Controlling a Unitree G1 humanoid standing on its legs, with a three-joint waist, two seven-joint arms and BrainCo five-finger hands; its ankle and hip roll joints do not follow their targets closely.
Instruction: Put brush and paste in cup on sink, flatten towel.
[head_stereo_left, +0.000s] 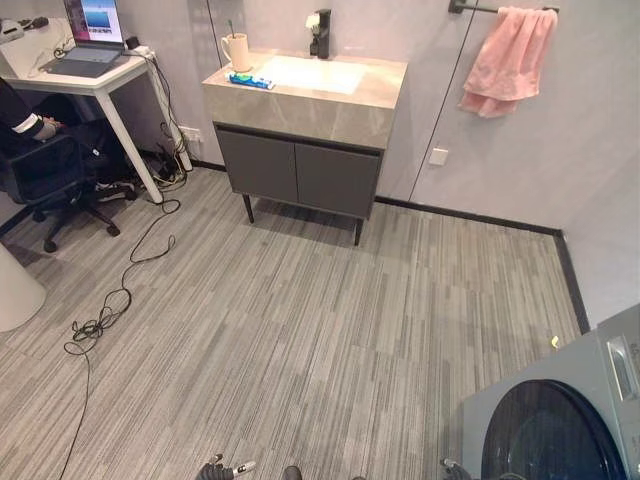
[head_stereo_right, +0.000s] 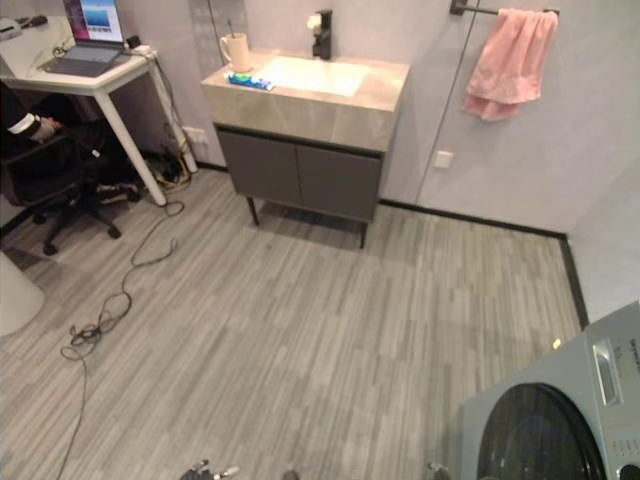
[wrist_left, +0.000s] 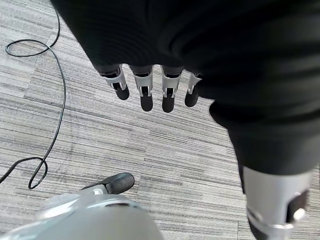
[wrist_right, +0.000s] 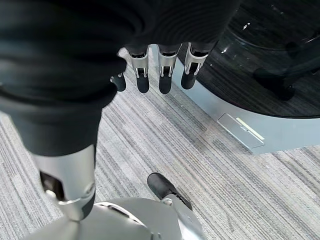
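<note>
From my left eye I look across grey striped carpet floor (head_stereo_left: 300, 330) to the beige stone-topped vanity surface (head_stereo_left: 375, 95) on its dark grey cabinet, with the pale rectangular sink basin (head_stereo_left: 312, 74) sunk in it and a black faucet (head_stereo_left: 322, 33) behind. At the surface's far left corner stands the cream mug-shaped cup (head_stereo_left: 237, 51) with a thin stick, perhaps the brush, rising from it; just in front of the cup lies the blue and green toothpaste tube (head_stereo_left: 250, 80), flat on the stone, outside the cup; its print is too small to read. The pink towel (head_stereo_left: 508, 60) hangs bunched over a dark wall bar at upper right. To the left are a white desk (head_stereo_left: 90, 80) with an open laptop (head_stereo_left: 90, 40) and a person's sleeve (head_stereo_left: 25, 122) by a black office chair (head_stereo_left: 50, 175); a grey washing machine with round dark door (head_stereo_left: 560, 420) sits at lower right. My right eye shows the same. In my left wrist view my left hand (wrist_left: 145, 87) hangs over carpet, fingers straight and apart, holding nothing. In my right wrist view my right hand (wrist_right: 160, 70) hangs likewise, straight and empty, beside the washer's glass door.
</note>
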